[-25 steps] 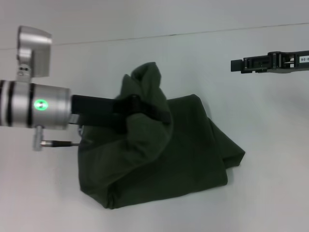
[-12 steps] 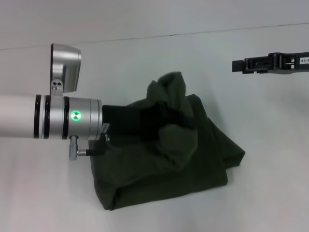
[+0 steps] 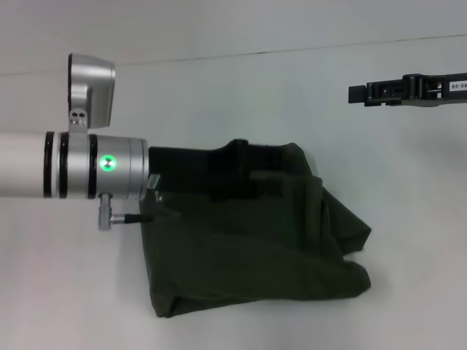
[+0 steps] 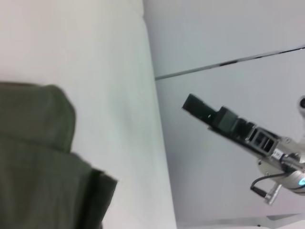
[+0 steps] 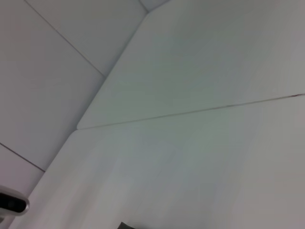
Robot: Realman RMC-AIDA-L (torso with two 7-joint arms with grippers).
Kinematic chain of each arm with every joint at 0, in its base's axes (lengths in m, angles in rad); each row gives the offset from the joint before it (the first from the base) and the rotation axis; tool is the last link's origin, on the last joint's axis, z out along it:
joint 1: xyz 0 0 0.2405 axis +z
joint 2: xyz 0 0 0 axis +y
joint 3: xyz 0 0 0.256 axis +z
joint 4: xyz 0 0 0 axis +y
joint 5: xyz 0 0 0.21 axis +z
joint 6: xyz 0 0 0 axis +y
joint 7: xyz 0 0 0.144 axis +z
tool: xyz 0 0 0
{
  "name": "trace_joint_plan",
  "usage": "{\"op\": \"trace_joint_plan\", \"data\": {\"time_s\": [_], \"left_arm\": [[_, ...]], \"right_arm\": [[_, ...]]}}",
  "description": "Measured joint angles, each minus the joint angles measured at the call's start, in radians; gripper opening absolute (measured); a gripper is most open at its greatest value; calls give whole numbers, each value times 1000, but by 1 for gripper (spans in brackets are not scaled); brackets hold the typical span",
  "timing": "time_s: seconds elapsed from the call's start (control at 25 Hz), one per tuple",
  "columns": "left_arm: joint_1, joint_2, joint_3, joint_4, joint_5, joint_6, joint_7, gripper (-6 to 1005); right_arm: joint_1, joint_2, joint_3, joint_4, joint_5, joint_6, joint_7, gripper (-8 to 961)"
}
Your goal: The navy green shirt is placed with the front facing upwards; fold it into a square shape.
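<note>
The navy green shirt (image 3: pixel 255 248) lies folded into a rough dark olive block on the white table (image 3: pixel 416 292), plain green side up with no lettering showing. Its right side ends in a loose, uneven flap. My left arm reaches in from the left, and my left gripper (image 3: pixel 273 173) rests low on the shirt's far edge, dark against the cloth. The left wrist view shows a corner of the shirt (image 4: pixel 38 157). My right gripper (image 3: pixel 354 95) hangs part open above the bare table at the far right, apart from the shirt; the left wrist view catches it too (image 4: pixel 189 103).
The table's far edge (image 3: pixel 292 51) runs across the back, with a pale wall behind it. White tabletop surrounds the shirt on all sides. The right wrist view shows mostly table and wall.
The bunched cloth my left gripper carried up and to the right has come down flat on the shirt. The left arm has drawn back slightly to the left. The right arm has stayed put.
</note>
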Motion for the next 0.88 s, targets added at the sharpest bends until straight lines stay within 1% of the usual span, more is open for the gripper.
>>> {"op": "trace_joint_plan", "data": {"time_s": [0.08, 0.16, 0.24, 0.28, 0.32, 0.36, 0.44, 0.56, 0.6, 0.64, 0.72, 0.8, 0.88], "left_arm": [[-3, 1, 1, -6, -14, -5, 2, 561], [6, 7, -3, -39, -18, 1, -3, 631], [44, 25, -8, -128, -19, 23, -18, 700], [65, 37, -9, -171, -19, 33, -26, 735], [91, 55, -3, -215, -14, 49, -38, 770], [113, 74, 2, -252, -8, 67, -53, 775], [160, 123, 16, -303, 3, 106, -84, 784], [218, 171, 21, -353, 6, 149, -117, 798], [231, 177, 20, -367, 6, 155, -122, 802], [262, 188, 17, -408, 6, 163, -137, 807], [292, 195, 15, -449, 7, 165, -147, 816], [314, 200, 14, -478, 8, 167, -153, 816], [328, 203, 13, -491, 8, 169, -154, 816]], "right_arm": [[1, -1, 1, 0, 0, 1, 1, 648], [4, -4, -1, 0, 0, 1, 5, 648], [10, -8, -5, 0, -1, -4, 15, 648], [16, -13, -12, 0, -5, -7, 26, 648], [21, -16, -20, 0, -12, -9, 37, 648], [27, -20, -28, -1, -26, -10, 52, 648], [48, -25, -43, -7, -75, -12, 84, 648], [92, -31, -65, -9, -176, -16, 135, 649], [111, -33, -81, -10, -215, -19, 154, 649], [132, -34, -100, -10, -257, -26, 176, 649], [171, -34, -133, -10, -338, -36, 212, 649], [210, -28, -151, -10, -418, -45, 241, 649], [238, -19, -156, -10, -456, -59, 256, 648]]}}
